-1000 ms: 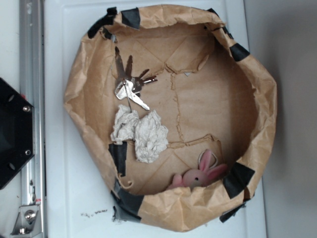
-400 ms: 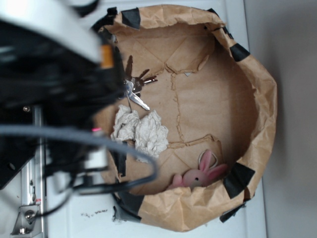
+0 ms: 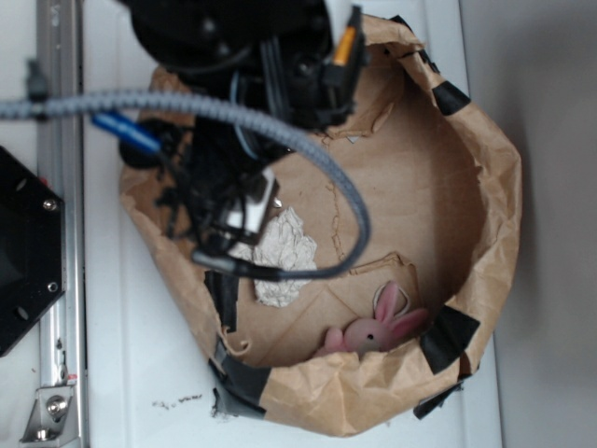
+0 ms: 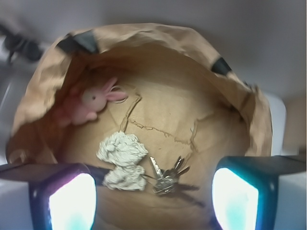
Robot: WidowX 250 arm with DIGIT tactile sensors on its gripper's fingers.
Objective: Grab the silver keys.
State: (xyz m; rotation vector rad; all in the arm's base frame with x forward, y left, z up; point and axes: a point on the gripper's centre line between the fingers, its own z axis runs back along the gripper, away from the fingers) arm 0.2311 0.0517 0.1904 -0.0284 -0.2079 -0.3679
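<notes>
Hovering with fingers spread wide, the gripper (image 4: 153, 201) is hanging above the silver keys (image 4: 169, 178) inside the paper-lined basket (image 4: 144, 36), the grab not yet made.

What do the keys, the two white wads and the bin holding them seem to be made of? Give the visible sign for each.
Silver keys: shiny grey metal, judging by their glint. White wads: crumpled paper, matte and creased all over. Bin: brown paper, probably kraft, wrinkled, patched with dark tape at the rim.
</notes>
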